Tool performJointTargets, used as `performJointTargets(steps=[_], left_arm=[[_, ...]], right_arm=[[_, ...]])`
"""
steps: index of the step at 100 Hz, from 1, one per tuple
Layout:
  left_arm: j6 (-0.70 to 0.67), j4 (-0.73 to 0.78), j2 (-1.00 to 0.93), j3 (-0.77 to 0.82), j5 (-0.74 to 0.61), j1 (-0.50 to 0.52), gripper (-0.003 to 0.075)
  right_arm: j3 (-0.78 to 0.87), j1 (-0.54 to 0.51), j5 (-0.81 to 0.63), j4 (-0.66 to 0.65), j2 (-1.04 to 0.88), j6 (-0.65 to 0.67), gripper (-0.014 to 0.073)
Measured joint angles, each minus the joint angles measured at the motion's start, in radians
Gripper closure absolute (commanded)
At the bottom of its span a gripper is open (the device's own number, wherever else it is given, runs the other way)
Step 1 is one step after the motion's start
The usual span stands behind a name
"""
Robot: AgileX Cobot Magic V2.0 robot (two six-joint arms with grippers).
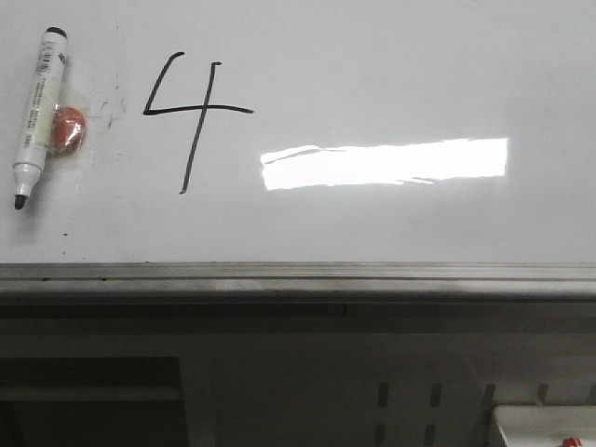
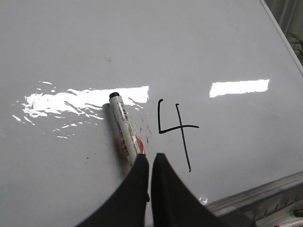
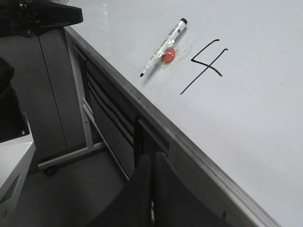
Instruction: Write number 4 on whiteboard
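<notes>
A thin black number 4 (image 1: 196,116) is drawn on the whiteboard (image 1: 391,56). It also shows in the left wrist view (image 2: 177,130) and the right wrist view (image 3: 204,66). A white marker (image 1: 37,112) with a black tip lies on the board left of the 4, beside a red round magnet (image 1: 67,130). My left gripper (image 2: 150,158) is shut and empty, its fingertips well away from the marker, out in front of the board. My right gripper (image 3: 151,158) is shut and empty, also out in front of the board. Neither gripper shows in the front view.
The board's grey metal bottom rail (image 1: 298,279) runs across the front view, with a dark frame below. A bright light reflection (image 1: 382,163) lies right of the 4. The board stand's legs (image 3: 71,156) and a white box edge (image 1: 545,424) are lower down.
</notes>
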Motion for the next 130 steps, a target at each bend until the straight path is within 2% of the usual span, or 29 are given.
performJointTargets(steps=[39, 49, 68, 92, 100, 116, 130], left_arm=[[0.001, 0.002, -0.001, 0.01, 0.0, 0.0, 0.0741], [0.001, 0.075, -0.001, 0.021, 0.0, 0.018, 0.0741], [0.001, 0.175, -0.001, 0.061, 0.0, 0.172, 0.0741], [0.001, 0.175, -0.038, 0.164, 0.024, 0.416, 0.0741], [0.001, 0.161, -0.04, 0.164, 0.029, 0.459, 0.0741], [0.001, 0.141, -0.04, 0.164, 0.16, 0.506, 0.0741], [0.001, 0.139, -0.04, 0.164, 0.164, 0.517, 0.0741]], right_arm=[[0.002, 0.0, -0.002, 0.0, 0.0, 0.0, 0.0659], [0.002, 0.0, -0.002, 0.0, 0.0, 0.0, 0.0659], [0.002, 0.0, -0.002, 0.0, 0.0, 0.0, 0.0659], [0.002, 0.0, -0.002, 0.0, 0.0, 0.0, 0.0659], [0.002, 0.0, -0.002, 0.0, 0.0, 0.0, 0.0659], [0.002, 0.0, -0.002, 0.0, 0.0, 0.0, 0.0659], [0.002, 0.0, -0.002, 0.0, 0.0, 0.0, 0.0659]])
